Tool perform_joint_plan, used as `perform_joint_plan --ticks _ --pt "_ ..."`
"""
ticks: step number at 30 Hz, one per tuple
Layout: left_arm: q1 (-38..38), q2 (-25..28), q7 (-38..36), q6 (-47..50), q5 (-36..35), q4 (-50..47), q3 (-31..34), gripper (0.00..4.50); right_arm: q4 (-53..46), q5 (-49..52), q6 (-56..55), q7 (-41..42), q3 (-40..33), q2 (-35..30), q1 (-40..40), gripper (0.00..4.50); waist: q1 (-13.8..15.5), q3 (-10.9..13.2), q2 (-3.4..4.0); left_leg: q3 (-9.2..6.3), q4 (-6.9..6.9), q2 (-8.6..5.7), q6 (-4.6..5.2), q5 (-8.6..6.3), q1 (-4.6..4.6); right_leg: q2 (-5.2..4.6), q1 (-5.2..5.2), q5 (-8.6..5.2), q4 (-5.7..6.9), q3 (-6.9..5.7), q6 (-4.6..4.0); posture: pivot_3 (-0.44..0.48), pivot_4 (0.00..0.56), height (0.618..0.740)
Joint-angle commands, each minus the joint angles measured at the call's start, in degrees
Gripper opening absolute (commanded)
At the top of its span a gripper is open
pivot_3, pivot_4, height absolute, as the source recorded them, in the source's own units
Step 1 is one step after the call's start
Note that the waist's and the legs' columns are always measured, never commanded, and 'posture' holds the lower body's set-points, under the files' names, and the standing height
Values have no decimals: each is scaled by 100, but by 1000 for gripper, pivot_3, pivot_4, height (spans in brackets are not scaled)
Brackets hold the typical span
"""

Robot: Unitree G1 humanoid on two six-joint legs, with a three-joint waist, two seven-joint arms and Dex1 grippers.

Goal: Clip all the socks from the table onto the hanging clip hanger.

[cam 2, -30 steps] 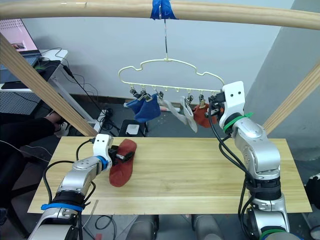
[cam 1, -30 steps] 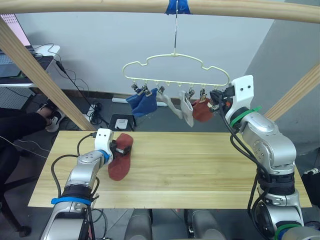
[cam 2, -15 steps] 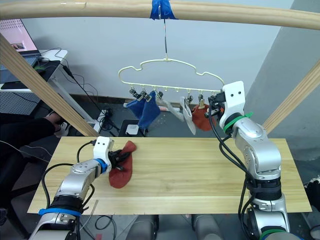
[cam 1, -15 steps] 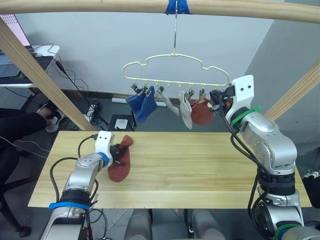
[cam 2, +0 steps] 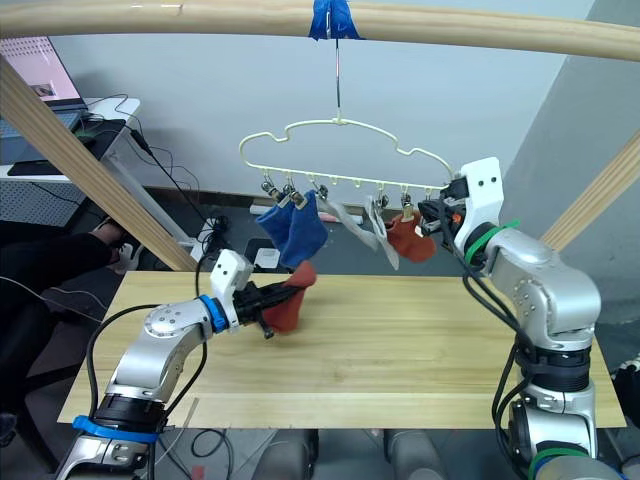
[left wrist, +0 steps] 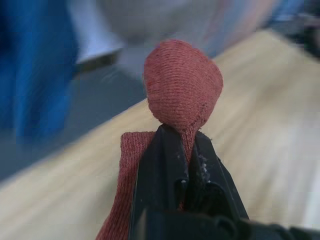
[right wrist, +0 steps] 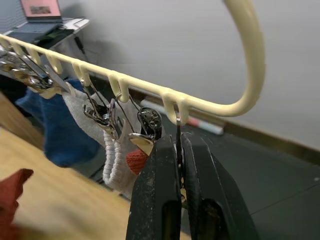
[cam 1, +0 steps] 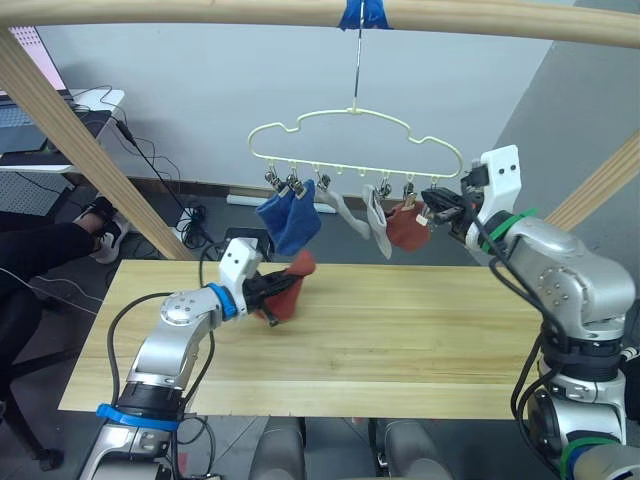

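My left gripper [cam 1: 268,291] is shut on a rust-red sock [cam 1: 290,283], held bunched a little above the table [cam 1: 420,345]; in the left wrist view the sock [left wrist: 182,87] bulges out past the closed fingertips [left wrist: 170,137]. The pale yellow clip hanger [cam 1: 355,140] hangs by its hook from the top pole. Clipped on it are two blue socks [cam 1: 290,220], two light grey socks [cam 1: 378,228] and a rust-red sock [cam 1: 407,228]. My right gripper [cam 1: 440,206] is at the hanger's right end, shut on the thin metal end clip [right wrist: 178,131].
A round wooden pole [cam 1: 200,10] spans the top, with slanted poles at the left [cam 1: 90,140] and right [cam 1: 600,185]. A person's leg [cam 1: 40,250] shows at the far left. Cables and a power strip [cam 1: 190,215] lie on the floor behind the table.
My left gripper closed on the rust-red sock that lay flat on the table and lifted it up and to the right. The right gripper stayed at the hanger's end.
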Motion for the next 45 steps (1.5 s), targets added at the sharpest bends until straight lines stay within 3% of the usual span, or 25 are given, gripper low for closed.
perform_joint_plan --ticks 1,11,19,32,45 --pt "-204 -242 -150 -612 -50 -293 -195 24 -60 563 905 -80 -559 33 -240 0 -2 0 0 0 1 -1 0 0 0 0 0 0 0 1 0 -46 211 740" --pt "-716 -1326 553 -1331 771 239 -1044 24 -114 1109 2748 -651 -1759 887 -1088 0 -58 1 2 4 -1 0 3 -1 -1 3 -1 0 0 2 0 -72 217 740" --pt "-1148 -1807 1054 -1631 1138 777 -1166 24 -242 1386 2808 -1019 -1856 1121 -1065 0 -84 1 2 6 1 -3 3 -1 -2 3 -2 0 1 4 0 -82 221 740" --pt "-1581 -1952 1190 -1907 1099 1317 -1090 24 -176 1800 2808 -1457 -1906 1159 -1048 0 -117 2 3 8 -1 -3 3 -1 -2 4 -2 0 1 5 0 -89 227 740" --pt "-1521 -2091 1158 -2041 871 1182 -1054 24 -51 1890 2808 -1682 -1927 1228 -1117 0 -124 2 3 8 -1 -3 3 -1 -2 5 -2 0 0 6 1 -81 225 740"
